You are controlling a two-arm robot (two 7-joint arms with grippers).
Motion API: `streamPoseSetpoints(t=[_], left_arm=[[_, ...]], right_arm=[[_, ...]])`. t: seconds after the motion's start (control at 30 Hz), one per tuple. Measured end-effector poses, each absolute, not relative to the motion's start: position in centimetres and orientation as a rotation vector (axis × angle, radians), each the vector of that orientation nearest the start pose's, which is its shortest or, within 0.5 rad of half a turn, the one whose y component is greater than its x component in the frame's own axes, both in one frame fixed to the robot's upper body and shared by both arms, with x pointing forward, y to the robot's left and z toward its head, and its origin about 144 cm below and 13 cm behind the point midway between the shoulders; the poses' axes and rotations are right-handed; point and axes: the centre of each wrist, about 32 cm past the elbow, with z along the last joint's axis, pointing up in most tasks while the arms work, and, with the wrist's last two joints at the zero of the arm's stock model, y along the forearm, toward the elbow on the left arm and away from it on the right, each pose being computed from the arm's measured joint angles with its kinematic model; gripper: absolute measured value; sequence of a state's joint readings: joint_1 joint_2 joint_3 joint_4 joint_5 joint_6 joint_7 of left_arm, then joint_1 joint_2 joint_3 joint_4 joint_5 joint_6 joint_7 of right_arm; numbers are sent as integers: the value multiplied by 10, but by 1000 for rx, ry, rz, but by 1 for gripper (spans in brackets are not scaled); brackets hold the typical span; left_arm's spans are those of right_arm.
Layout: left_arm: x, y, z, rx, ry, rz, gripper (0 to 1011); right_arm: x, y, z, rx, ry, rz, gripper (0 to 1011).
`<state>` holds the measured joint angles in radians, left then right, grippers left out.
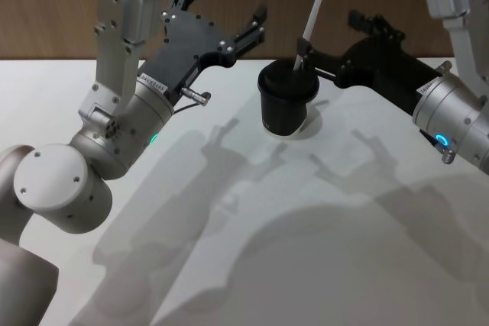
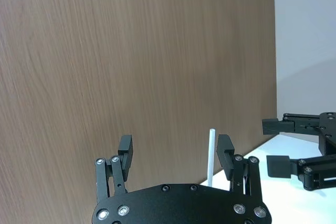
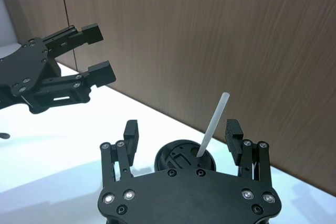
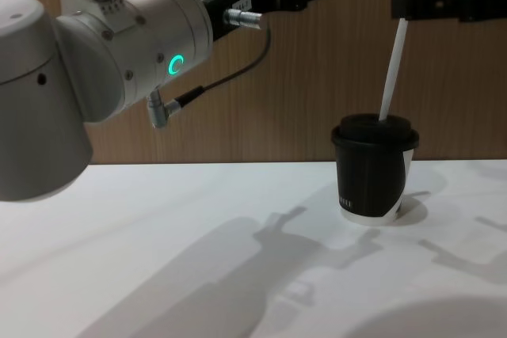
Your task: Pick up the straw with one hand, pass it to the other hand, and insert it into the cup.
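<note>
Straw (image 1: 309, 28), white and leaning, stands with its lower end in the domed lid of the black cup (image 1: 286, 104), which sits on the white table (image 1: 252, 227) before a wood-panelled wall (image 2: 131, 61). In the chest view the straw (image 4: 391, 73) rises well above the cup (image 4: 372, 168), its top just below the right hand. The right hand (image 1: 336, 43) is raised to the right of the cup, fingers spread wide; the right wrist view shows the straw (image 3: 212, 127) standing between the fingertips (image 3: 233, 129) and touching neither, with the cup lid (image 3: 184, 156) below. The left hand (image 1: 225, 9) is raised off to the cup's left, its fingers likewise wide apart and holding nothing. Its silver arm (image 4: 135, 37) carries a green ring light and a dark cable (image 4: 230, 77).
</note>
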<state>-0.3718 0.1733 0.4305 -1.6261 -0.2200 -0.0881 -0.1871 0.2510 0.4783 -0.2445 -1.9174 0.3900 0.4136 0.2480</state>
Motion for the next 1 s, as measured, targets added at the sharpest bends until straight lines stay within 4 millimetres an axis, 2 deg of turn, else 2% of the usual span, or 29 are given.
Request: streamPoseSetpoints(t=[1.0], left_arm=[[522, 141, 1271, -259, -324, 920, 1003]], right_arm=[[476, -242, 1314, -131, -112, -997, 1001]])
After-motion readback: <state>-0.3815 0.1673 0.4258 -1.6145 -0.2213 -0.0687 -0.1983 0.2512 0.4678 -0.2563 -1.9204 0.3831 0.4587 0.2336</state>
